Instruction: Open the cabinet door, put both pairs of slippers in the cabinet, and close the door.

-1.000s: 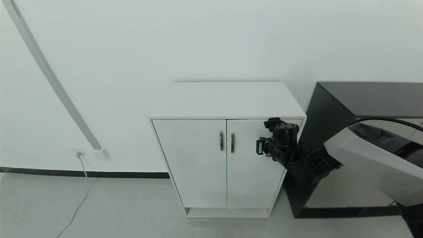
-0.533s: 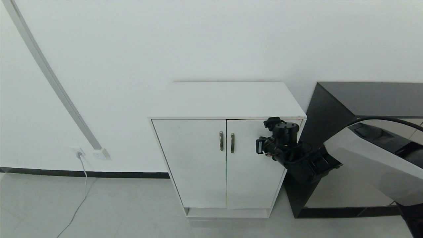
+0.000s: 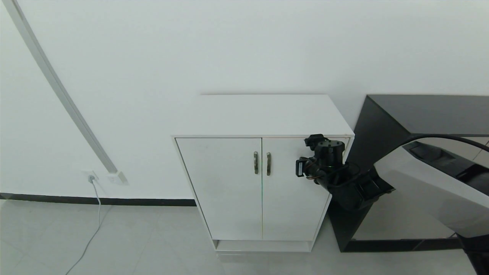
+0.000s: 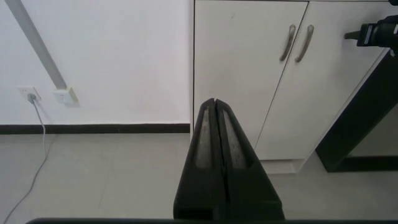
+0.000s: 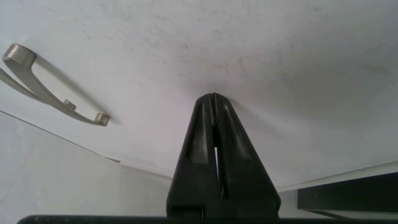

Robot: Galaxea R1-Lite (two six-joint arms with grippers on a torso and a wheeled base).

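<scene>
1. White cabinet (image 3: pixel 267 114): one, with a flat top, standing on the pale tiled floor (image 3: pixel 133 244) against the white wall (image 3: pixel 229 46).
2. It has two doors, a left door (image 3: pixel 225 191) and a right door (image 3: pixel 290 206). Both are shut and meet at a centre seam.
3. There are two metal handles, one on each door. The left handle (image 3: pixel 255 162) and the right handle (image 3: pixel 268 164) stand upright, just beside the seam and close to each other.
4. The right gripper (image 5: pixel 213 98) has its fingers pressed together and holds nothing. Its tip is at the face of the right door, in the upper part, off to the side of the handles. Whether it touches the door cannot be told.
5. The left gripper (image 4: pixel 214 102) also has its fingers pressed together and holds nothing. It sits well back from the cabinet, with the left door beyond it.
6. Two wall plates (image 3: pixel 114 178) sit low on the wall, left of the cabinet. One carries a plug (image 3: pixel 91 178), and a single grey cable (image 3: pixel 99 217) runs from it down to the floor.
7. One pale strip (image 3: pixel 61 89) runs slantwise down the wall to the plates.
8. One black unit (image 3: pixel 378 126) with a glossy front stands just to the right of the cabinet.
9. One black skirting (image 3: pixel 145 201) runs along the foot of the wall.
</scene>
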